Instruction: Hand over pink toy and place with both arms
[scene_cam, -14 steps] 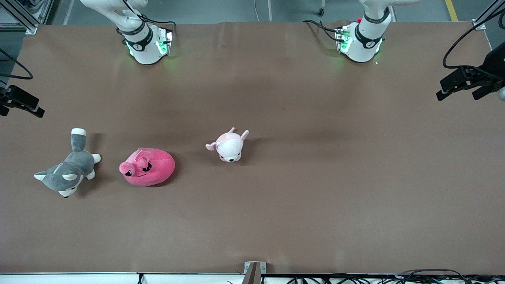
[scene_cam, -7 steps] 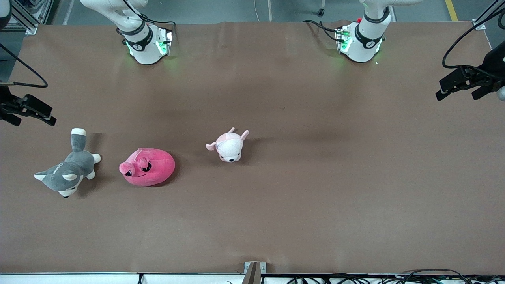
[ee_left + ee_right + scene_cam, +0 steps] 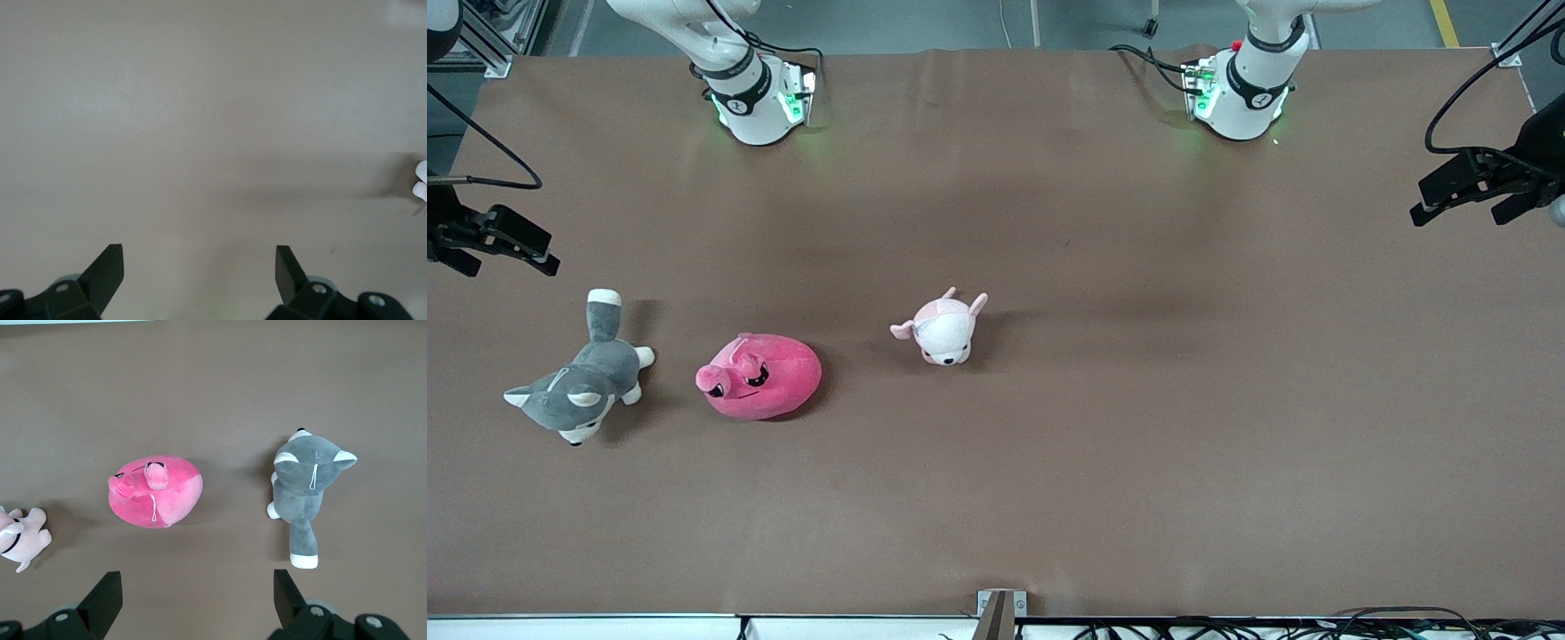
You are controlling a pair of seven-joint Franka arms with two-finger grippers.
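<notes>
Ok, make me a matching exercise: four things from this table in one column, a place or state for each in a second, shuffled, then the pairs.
Things:
1. pink toy
2. grey-and-white husky plush
3. pale-pink-and-white animal plush
4. left gripper

Places or states:
A. nearest the right arm's end of the table
B. open, empty, up at the left arm's end
C. lies between the two other plush toys
D. the toy closest to the table's middle

Pairs: 1-C, 2-A, 3-D, 4-B

pink toy between husky plush, piglet plush
</notes>
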